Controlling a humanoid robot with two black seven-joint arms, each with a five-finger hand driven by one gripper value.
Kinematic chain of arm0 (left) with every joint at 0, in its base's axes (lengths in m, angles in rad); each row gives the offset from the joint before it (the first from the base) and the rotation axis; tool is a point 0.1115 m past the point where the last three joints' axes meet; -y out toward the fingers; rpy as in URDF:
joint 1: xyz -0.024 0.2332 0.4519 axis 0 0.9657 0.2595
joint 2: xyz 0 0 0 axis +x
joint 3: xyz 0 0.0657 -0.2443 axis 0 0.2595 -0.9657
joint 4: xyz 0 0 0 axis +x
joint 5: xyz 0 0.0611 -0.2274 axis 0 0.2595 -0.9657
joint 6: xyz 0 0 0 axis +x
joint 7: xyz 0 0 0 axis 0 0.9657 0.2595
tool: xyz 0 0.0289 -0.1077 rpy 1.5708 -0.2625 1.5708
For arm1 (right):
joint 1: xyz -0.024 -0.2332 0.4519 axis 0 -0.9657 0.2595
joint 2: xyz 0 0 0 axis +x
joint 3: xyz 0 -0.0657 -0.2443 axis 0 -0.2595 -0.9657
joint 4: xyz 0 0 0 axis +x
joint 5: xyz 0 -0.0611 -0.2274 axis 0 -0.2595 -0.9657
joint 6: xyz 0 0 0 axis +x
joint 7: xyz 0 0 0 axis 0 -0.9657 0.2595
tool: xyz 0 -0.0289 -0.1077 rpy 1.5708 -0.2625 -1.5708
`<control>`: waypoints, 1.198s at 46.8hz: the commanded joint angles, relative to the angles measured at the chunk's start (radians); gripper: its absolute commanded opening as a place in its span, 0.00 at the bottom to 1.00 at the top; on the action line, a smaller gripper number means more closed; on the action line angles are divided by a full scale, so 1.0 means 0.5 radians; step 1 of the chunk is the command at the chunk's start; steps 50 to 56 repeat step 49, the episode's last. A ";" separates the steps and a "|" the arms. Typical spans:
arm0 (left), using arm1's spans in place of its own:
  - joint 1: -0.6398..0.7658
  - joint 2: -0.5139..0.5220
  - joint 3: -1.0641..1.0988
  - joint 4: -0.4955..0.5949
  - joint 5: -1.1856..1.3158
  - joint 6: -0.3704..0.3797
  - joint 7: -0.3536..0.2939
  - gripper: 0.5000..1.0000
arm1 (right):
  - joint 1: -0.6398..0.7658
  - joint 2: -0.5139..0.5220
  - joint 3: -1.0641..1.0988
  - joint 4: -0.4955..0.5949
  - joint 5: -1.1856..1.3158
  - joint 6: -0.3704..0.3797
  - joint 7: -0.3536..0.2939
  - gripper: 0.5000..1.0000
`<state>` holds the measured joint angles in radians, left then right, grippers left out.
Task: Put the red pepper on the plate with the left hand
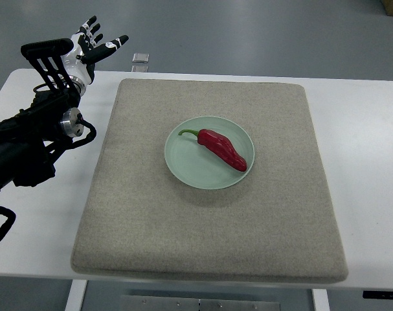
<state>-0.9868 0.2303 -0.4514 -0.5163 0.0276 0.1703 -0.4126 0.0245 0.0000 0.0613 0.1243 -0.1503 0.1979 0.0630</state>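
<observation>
Left hand (92,42) up at the far-left corner of the counter (364,162), fingers spread, holding nothing; its dark arm runs along the left edge, off the mat (209,240). Pepper (222,148) lies on the plate (183,162), stem toward the left, tip reaching the plate's right rim. Plate sits mid-mat, wide bare mat all round. Mat is beige, square, set on the white counter; bare white margins left and right. Grey floor beyond, a small metal piece (140,60) past the far edge.
</observation>
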 commanded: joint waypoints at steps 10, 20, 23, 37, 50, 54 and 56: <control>0.114 0.006 -0.232 0.026 -0.067 -0.147 0.024 0.99 | 0.000 0.000 0.000 0.000 0.000 0.000 0.000 0.86; 0.182 0.006 -0.471 0.020 -0.070 -0.267 0.024 0.99 | 0.000 0.000 0.000 0.000 0.000 0.000 0.003 0.86; 0.191 0.006 -0.505 0.020 -0.070 -0.310 0.024 0.99 | 0.000 0.000 0.000 0.000 0.000 0.000 0.000 0.86; 0.225 0.003 -0.530 0.002 -0.153 -0.399 0.024 0.99 | 0.012 0.000 0.003 0.003 0.000 0.003 0.000 0.86; 0.228 0.003 -0.530 0.005 -0.156 -0.405 0.024 0.99 | 0.012 0.000 0.003 0.003 0.000 0.003 0.000 0.86; 0.228 0.003 -0.530 0.005 -0.156 -0.405 0.024 0.99 | 0.012 0.000 0.003 0.003 0.000 0.003 0.000 0.86; 0.228 0.003 -0.530 0.005 -0.156 -0.405 0.024 0.99 | 0.012 0.000 0.003 0.003 0.000 0.003 0.000 0.86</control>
